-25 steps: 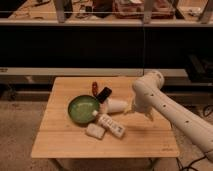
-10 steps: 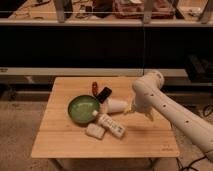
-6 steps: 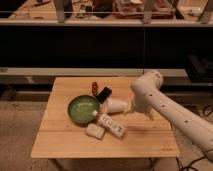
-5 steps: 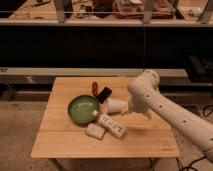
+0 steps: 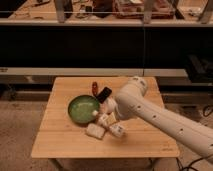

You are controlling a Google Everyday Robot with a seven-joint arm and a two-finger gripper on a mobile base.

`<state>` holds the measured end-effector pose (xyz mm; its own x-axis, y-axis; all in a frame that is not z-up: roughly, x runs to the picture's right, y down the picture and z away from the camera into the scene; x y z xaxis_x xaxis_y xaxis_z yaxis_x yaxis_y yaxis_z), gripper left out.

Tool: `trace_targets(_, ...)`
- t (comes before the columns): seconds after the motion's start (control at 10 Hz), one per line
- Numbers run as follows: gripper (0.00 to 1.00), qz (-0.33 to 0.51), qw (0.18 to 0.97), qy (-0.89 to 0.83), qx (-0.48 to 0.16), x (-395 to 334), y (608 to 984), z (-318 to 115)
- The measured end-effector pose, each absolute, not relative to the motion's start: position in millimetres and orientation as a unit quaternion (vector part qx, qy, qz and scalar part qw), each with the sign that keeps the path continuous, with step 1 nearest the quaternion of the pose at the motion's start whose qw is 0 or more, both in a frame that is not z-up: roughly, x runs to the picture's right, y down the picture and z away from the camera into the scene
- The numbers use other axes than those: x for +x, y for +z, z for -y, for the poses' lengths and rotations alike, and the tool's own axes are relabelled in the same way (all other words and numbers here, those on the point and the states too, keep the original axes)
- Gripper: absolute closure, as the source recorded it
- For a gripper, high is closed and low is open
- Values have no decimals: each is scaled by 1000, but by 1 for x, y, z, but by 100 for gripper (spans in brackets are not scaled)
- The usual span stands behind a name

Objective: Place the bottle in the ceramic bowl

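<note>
Gripper (image 5: 113, 118) hovers well above the table at four o'clock of the ceramic bowl (image 5: 79, 110), close by the bottle (image 5: 106, 123), probably placed to take it. I cannot tell whether it grips anything. The bottle lies on the table (image 5: 60, 141) just outside the rim, and the bowl looks empty.

Bowl (image 5: 80, 107) — green, shallow, with a darker rim — sits upright. Bottle (image 5: 106, 123) — slim, white — lies on its side at the bowl's 4 o'clock, cap end near the rim. Gripper (image 5: 113, 114) is well above the bottle.
</note>
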<state>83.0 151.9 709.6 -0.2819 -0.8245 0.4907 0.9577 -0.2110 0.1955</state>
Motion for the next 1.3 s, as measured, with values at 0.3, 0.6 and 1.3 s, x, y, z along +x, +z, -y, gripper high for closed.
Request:
trace_targets(0.3,20,231,585,-767,-133,82,712,-149)
trace_targets(0.6,20,224,572,-788,-37,45,729,-136)
trace_targets(1.3,20,245,511,-824,3,24,758,-175)
